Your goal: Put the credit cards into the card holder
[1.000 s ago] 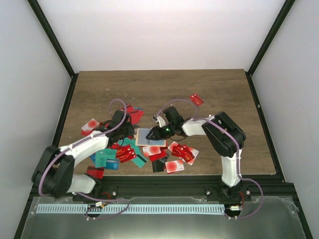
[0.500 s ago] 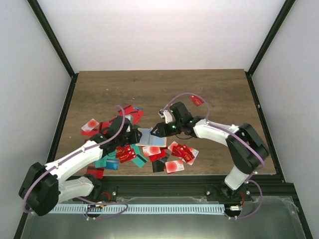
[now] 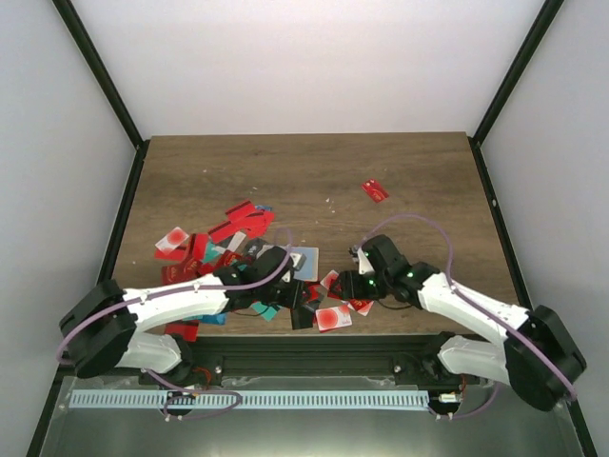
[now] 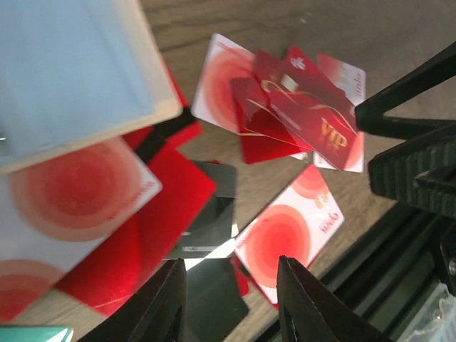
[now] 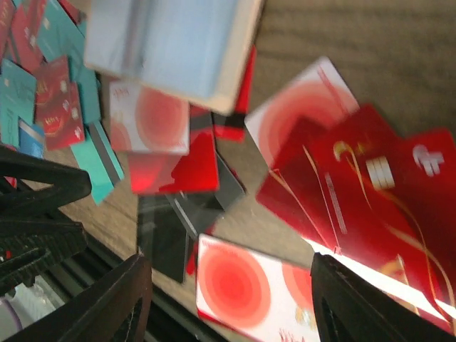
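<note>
The card holder [image 3: 303, 257] lies open on the table, light blue inside with a beige rim; it also shows in the left wrist view [image 4: 71, 71] and the right wrist view [image 5: 167, 43]. Credit cards, red, teal, black and white-red, lie scattered round it [image 3: 228, 233]. My left gripper [image 3: 301, 295] is open and empty, low over a black card [image 4: 206, 221] and a white-red card [image 4: 292, 235]. My right gripper [image 3: 343, 288] is open and empty, facing the left one over the same white-red card [image 5: 249, 292]. Overlapping red cards [image 5: 356, 178] lie to its right.
One red card [image 3: 375, 190] lies alone at the back right. The table's near edge and black rail [image 3: 324, 347] run just in front of the near cards. Black frame posts stand at the back corners. Each gripper shows in the other's wrist view [image 4: 413, 142] [image 5: 35, 206].
Both arms have swung toward the near edge. The right gripper left the card holder and came over the near cards; the left gripper moved right to meet it.
</note>
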